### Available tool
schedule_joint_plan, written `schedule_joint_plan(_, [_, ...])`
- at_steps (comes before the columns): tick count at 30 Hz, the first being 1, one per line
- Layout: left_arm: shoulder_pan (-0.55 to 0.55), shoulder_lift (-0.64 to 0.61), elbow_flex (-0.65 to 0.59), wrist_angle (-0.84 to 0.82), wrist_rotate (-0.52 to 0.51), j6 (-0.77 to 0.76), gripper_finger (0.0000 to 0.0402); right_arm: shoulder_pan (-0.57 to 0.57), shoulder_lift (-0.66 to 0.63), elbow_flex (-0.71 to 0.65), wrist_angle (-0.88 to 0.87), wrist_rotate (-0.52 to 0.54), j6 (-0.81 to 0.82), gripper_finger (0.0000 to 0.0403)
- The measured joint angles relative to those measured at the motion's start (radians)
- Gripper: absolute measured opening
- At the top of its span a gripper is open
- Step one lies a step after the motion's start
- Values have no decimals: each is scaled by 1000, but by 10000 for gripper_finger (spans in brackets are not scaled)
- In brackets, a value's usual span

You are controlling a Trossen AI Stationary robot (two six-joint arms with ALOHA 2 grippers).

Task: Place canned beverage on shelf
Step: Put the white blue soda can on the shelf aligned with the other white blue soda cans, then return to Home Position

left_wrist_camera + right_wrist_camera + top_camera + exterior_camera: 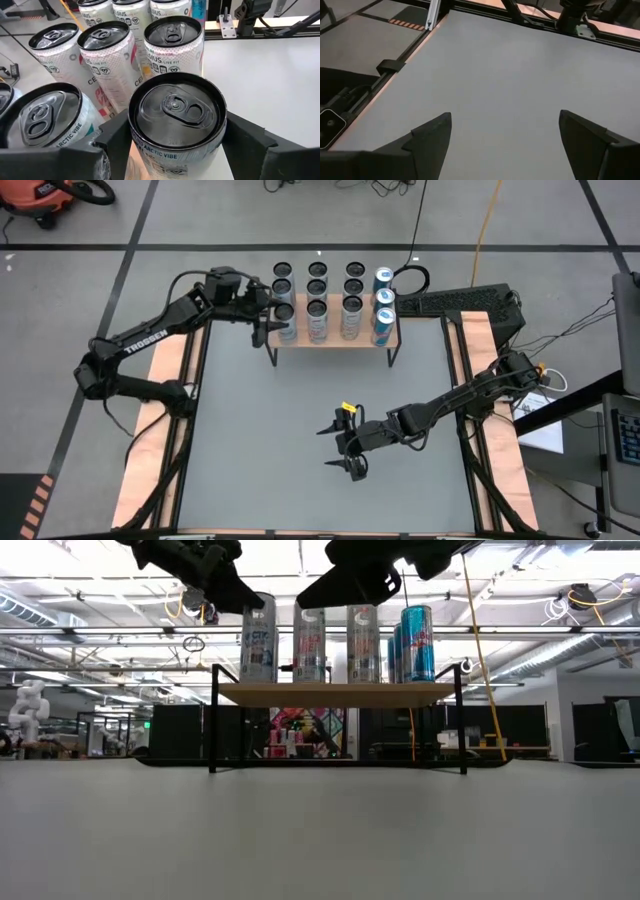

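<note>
Wood-plank shelf (335, 338), cylindrical cans (318, 323)

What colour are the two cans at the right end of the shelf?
Blue, with silver tops: the blue cans stand on the shelf, clearest in the low view.

We are reaching our left arm (150, 335) out from the left side of the table toward the far edge, elbow bent and forearm stretching rightward, with the left gripper (270, 312) closing its two fingers (247, 137) on either side of a can (176, 120). We are holding our right arm (470, 390) bent in from the right side toward the middle of the table, and the right gripper (345, 448) is hanging there with its fingers (432, 131) spread wide apart, gripping nothing
</note>
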Motion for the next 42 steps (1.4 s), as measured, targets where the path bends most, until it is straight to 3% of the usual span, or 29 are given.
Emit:
schedule_joint_plan(13, [0,0,0,0,-52,18,313,0,0,0,0,-21,0,304])
schedule_joint_plan(31, [0,-23,0,53,-55,52,316,0,0,0,-1,-30,3,304])
schedule_joint_plan(42, [-31,-202,0,43,-54,-38,316,0,-4,0,-6,4,9,304])
